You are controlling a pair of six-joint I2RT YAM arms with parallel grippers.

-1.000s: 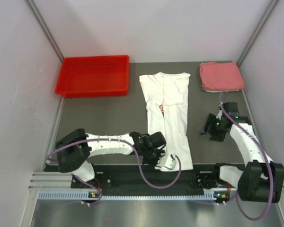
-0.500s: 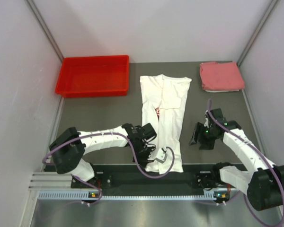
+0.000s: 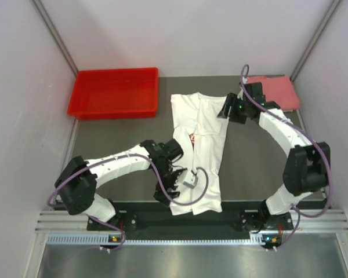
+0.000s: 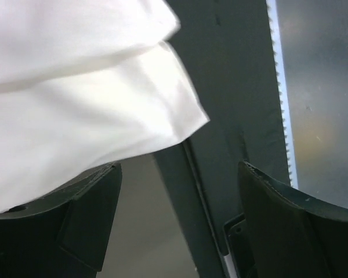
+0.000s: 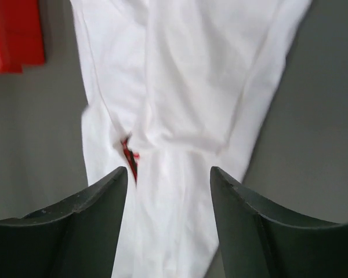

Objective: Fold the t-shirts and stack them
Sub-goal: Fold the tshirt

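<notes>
White shirt (image 3: 200, 124) lies in the middle as a long strip; pink shirt (image 3: 281, 90) is folded at the far right. L gripper (image 4: 177, 179) at the near hem and R gripper (image 5: 168, 176) over the collar end both have jaws apart, holding nothing. Cloth is light and limp, prob. slippery: pinch all layers at the hem corners.

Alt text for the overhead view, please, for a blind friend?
A white t-shirt folded lengthwise mid-table, left gripper at its near hem, right gripper at its far shoulder; red bin back left, pink t-shirt back right.
</notes>
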